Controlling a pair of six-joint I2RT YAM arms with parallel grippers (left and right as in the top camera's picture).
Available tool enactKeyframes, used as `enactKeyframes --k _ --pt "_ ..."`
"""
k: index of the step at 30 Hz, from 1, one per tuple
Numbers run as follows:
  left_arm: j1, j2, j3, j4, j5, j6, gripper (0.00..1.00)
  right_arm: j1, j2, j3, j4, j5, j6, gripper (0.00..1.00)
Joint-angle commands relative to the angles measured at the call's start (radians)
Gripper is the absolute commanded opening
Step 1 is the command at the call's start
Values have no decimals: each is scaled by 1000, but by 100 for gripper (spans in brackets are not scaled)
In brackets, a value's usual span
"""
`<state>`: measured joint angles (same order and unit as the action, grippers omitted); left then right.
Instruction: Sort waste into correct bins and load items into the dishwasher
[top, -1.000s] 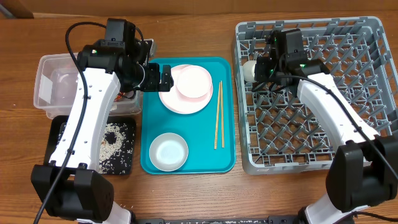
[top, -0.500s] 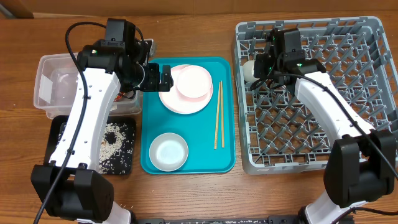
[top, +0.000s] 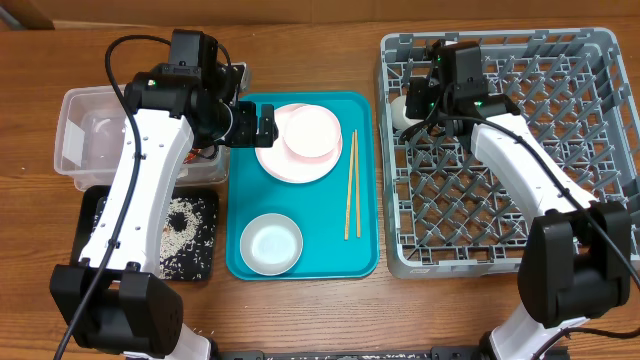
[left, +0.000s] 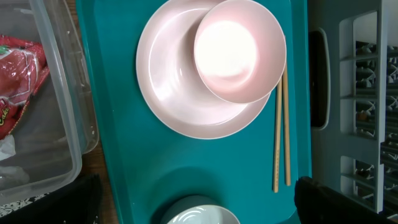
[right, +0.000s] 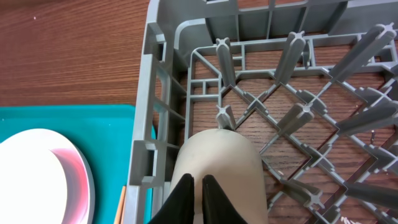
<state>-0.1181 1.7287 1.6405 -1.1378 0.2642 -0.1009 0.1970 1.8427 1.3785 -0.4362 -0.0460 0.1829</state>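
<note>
The small cream cup (right: 217, 163) is lodged among the pegs in the far-left corner of the grey plastic dish rack (right: 148, 93). It lies directly ahead of the right end effector (right: 196, 185), whose fingers are nearly together, but not gripping it. The left end effector (top: 268, 125) is spread wide just left of the pale pink round plate (left: 174, 93).

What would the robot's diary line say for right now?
left claw open near pink plate | right claw nearly shut, empty, at cream cup in grey rack corner | chopsticks on teal tray
</note>
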Motion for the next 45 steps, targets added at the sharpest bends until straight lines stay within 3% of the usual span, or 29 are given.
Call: enactKeyframes --k 1,6,11,14,19,23,27,34,45 --pt "-8 -18 6 -3 -10 8 100 -1 13 29 9 8 -1 11" --pt "-10 -18 6 -3 -10 8 100 -1 13 30 24 8 -1 12" --pt "-10 -18 6 -3 -10 8 100 -1 -5 57 -5 8 -2 21" --pt "-10 -18 6 -3 -10 8 100 -1 -14 75 -35 8 -2 38" --pt "-10 -18 6 -3 -10 8 100 -1 -14 81 -149 8 -1 87" --pt "-10 -18 6 -3 -10 8 100 0 -11 76 -211 8 -2 98" --pt "-10 -18 6 -3 -10 8 100 0 -6 43 -203 12 -5 97" --pt "-10 -18 6 -3 -10 8 100 0 -1 42 -207 3 -5 80" --pt "-10 -18 6 -3 -10 8 100 0 0 41 -226 0 -5 81"
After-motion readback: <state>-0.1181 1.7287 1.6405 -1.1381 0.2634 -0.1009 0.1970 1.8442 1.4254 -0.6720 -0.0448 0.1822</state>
